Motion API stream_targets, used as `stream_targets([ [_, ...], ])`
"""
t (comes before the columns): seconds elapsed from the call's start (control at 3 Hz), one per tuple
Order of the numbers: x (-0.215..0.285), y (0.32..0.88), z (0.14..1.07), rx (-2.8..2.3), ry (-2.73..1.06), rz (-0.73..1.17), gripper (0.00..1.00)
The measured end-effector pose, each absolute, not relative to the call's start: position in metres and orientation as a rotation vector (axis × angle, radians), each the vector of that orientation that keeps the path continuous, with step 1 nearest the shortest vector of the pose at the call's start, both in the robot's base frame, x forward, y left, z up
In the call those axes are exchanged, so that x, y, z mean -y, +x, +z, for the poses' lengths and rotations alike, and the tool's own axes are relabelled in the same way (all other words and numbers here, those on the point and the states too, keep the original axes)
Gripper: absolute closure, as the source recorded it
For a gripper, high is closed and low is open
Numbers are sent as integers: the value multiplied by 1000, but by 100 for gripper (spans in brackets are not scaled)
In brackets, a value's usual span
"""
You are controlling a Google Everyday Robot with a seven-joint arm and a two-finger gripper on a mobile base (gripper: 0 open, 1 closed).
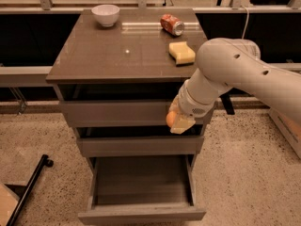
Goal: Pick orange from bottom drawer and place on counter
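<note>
The orange [170,119] is a small round fruit held in my gripper [176,122], whose pale fingers [181,124] are shut on it. The gripper hangs in front of the two upper drawers, above the open bottom drawer [141,214] and below the counter's front edge. The bottom drawer is pulled out and its inside shows nothing in it. The counter [113,55] is the glossy grey-brown top of the cabinet. My white arm [244,74] comes in from the right.
On the counter stand a white bowl [105,14] at the back left, a red soda can [172,24] lying at the back right and a yellow sponge [182,53] near the right edge. A black pole [28,188] lies on the floor at the left.
</note>
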State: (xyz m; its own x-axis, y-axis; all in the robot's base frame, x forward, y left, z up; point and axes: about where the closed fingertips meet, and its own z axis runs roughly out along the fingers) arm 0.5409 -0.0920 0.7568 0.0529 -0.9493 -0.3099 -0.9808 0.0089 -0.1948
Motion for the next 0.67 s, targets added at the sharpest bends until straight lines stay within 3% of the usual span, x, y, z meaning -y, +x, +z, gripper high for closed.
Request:
stream_targets([
  [0.33, 91, 563, 828, -1874, -1826, -44, 100],
  [0.67, 78, 591, 868, -1776, -1736, -58, 100],
])
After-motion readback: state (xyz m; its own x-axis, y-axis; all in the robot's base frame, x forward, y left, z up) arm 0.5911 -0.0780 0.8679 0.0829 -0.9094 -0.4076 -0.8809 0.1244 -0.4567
